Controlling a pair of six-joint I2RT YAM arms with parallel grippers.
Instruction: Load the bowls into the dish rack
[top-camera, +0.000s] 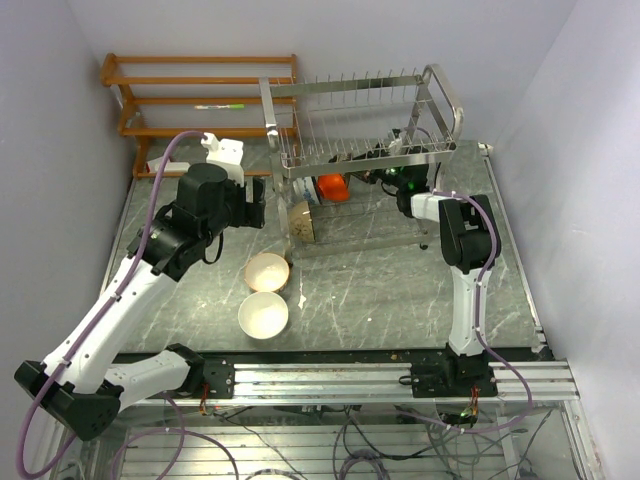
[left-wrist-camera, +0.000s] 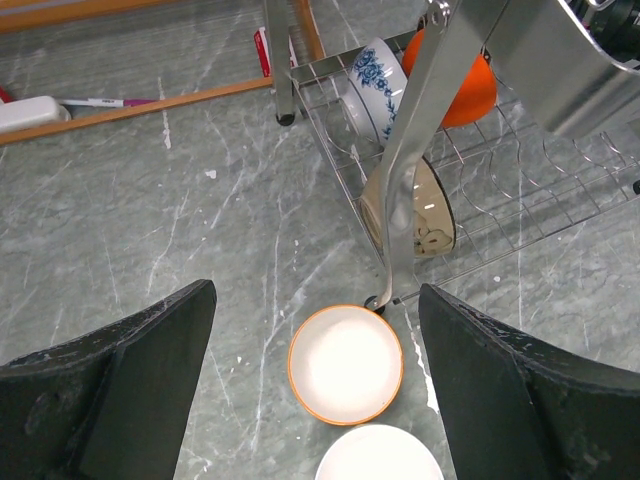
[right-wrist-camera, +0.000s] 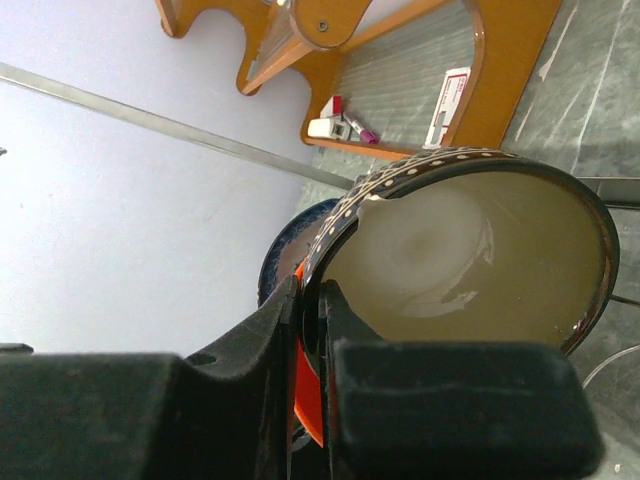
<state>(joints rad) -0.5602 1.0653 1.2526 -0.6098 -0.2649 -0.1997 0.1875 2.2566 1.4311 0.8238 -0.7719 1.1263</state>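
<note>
The silver dish rack (top-camera: 360, 120) stands at the back middle. On its lower tier stand on edge an olive-brown bowl (left-wrist-camera: 415, 215), a blue-and-white bowl (left-wrist-camera: 378, 80) and a red-orange bowl (left-wrist-camera: 465, 85). My right gripper (right-wrist-camera: 310, 295) reaches into that tier (top-camera: 392, 172) and is shut on the rim of a dark bowl (right-wrist-camera: 460, 250) with a dotted edge, next to the red-orange bowl (right-wrist-camera: 308, 390). My left gripper (left-wrist-camera: 315, 295) is open and empty above the cream-tan bowl (left-wrist-camera: 345, 362). The white bowl (left-wrist-camera: 380, 455) lies just nearer on the table.
An orange wooden shelf (top-camera: 200, 100) stands at the back left, with a white object (left-wrist-camera: 28, 112) and a pen on its bottom board. The rack's end post (left-wrist-camera: 420, 150) rises close beside the cream-tan bowl. Walls close in the left, back and right.
</note>
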